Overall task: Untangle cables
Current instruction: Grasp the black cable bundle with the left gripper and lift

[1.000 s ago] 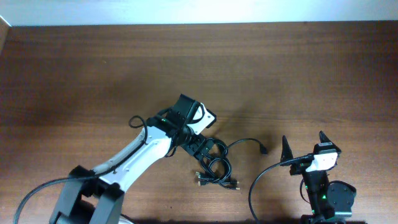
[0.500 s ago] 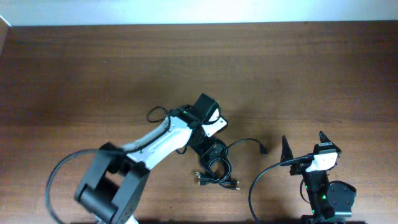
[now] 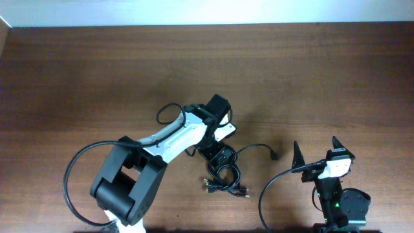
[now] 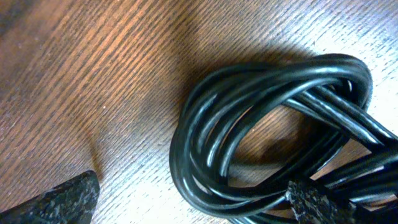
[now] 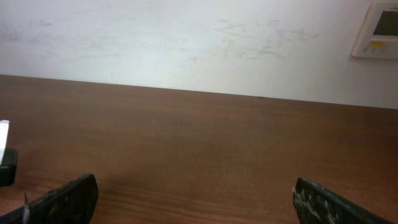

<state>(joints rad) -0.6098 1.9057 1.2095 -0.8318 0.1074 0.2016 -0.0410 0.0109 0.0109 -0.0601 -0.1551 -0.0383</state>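
The cables [image 3: 224, 173] lie in a black tangled coil at the front middle of the brown table, with one loose end [image 3: 272, 154] trailing right and plug ends [image 3: 208, 186] at the front. In the left wrist view the coil [image 4: 267, 124] fills the right part of the frame as several glossy loops. My left gripper [image 3: 218, 154] is open and low over the coil's back edge; its fingertips [image 4: 189, 202] sit either side of the loops, nothing clamped. My right gripper [image 3: 315, 147] is open and empty, right of the loose end, and its view [image 5: 196, 202] shows bare table and the wall behind it.
The left arm's own thicker black wire [image 3: 169, 110] loops beside its wrist. The table [image 3: 310, 77] ends at a white wall at the back. A wall control panel [image 5: 379, 25] shows in the right wrist view.
The left arm has swung and folded, its wrist shifting right and back while the gripper stays over the tangle. The cables and the right arm have not moved.
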